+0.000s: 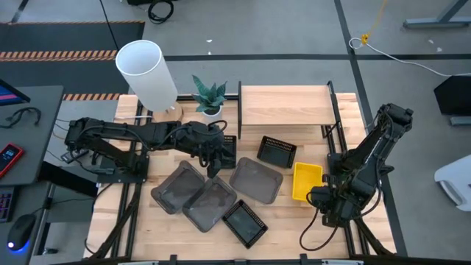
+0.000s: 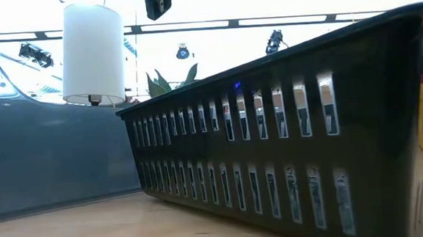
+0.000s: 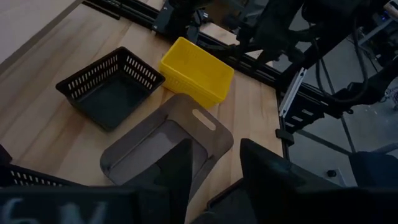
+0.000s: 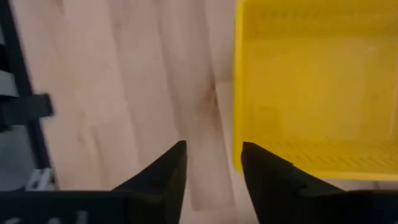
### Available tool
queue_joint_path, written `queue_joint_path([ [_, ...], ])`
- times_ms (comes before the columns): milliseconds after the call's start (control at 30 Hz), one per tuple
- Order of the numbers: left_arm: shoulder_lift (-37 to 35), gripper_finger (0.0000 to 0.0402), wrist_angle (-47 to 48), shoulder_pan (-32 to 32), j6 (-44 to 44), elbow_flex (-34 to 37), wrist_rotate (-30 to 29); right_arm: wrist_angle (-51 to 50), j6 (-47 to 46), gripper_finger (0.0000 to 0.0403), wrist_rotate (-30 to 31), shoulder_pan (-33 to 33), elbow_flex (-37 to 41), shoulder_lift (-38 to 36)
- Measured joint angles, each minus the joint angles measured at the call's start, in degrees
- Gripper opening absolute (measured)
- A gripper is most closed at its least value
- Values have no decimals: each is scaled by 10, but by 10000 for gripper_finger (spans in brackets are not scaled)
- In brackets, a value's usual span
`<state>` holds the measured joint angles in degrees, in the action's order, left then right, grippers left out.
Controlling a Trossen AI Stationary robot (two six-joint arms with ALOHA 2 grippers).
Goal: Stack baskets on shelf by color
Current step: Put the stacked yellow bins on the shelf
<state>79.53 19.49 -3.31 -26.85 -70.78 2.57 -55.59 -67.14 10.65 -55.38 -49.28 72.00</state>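
A black mesh basket point(image 2: 286, 136) fills the low view; both end effectors sit slightly parted, empty.

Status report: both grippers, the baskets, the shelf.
Left gripper open over grey baskets. Right gripper open beside yellow basket. Shelf bare, nothing stacked.
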Motion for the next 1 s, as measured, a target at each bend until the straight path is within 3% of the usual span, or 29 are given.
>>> queue_joint_path([
  [233,0,142,0,0,0,0,0,8,-1,208,68,19,-8,4],
  [567,0,142,1,0,4,0,0,38,58,260,73,52,-8,76],
  [767,0,142,0,0,4,0,0,43,91,255,64,57,-9,116],
  [1000,0,142,1,0,5,0,0,46,121,212,58,57,-8,152],
])
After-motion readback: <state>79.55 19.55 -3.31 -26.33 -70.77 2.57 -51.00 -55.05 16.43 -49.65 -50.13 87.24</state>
